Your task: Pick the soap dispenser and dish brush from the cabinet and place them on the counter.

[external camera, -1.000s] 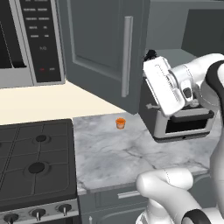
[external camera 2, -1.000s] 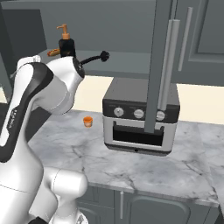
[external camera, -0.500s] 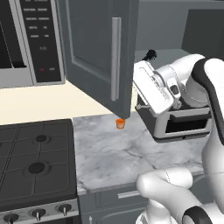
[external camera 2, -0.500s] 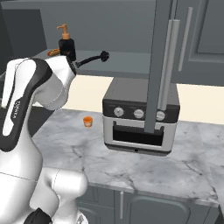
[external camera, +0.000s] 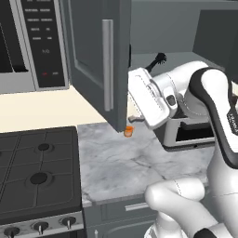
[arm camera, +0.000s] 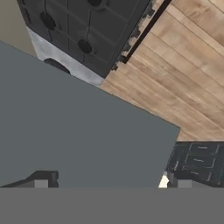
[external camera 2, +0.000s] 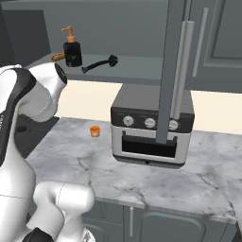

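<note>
The cabinet [external camera: 93,56] stands open, its left door swung out over the counter [external camera: 125,162]. On its grey shelf [external camera 2: 142,72] the soap dispenser [external camera 2: 72,51] stands upright, and the dish brush [external camera 2: 100,64] lies just right of it. The brush head [external camera: 160,58] also peeks out above my hand. My gripper [arm camera: 109,183] is open, and the grey door panel lies close in front of it, spanning the gap between the fingertips [arm camera: 41,181]. My hand [external camera: 146,100] sits at the door's free edge, below and left of the shelf items.
A toaster oven [external camera 2: 151,127] stands on the counter under the cabinet, with a tiny orange cup [external camera 2: 95,131] to its left. The black stove [external camera: 37,172] and microwave [external camera: 32,42] lie to the left. The right cabinet door [external camera 2: 177,71] hangs open, edge-on, in front of the oven.
The left cabinet door has swung further open toward the left, and my hand has moved left with its edge. The soap dispenser and brush have stayed put.
</note>
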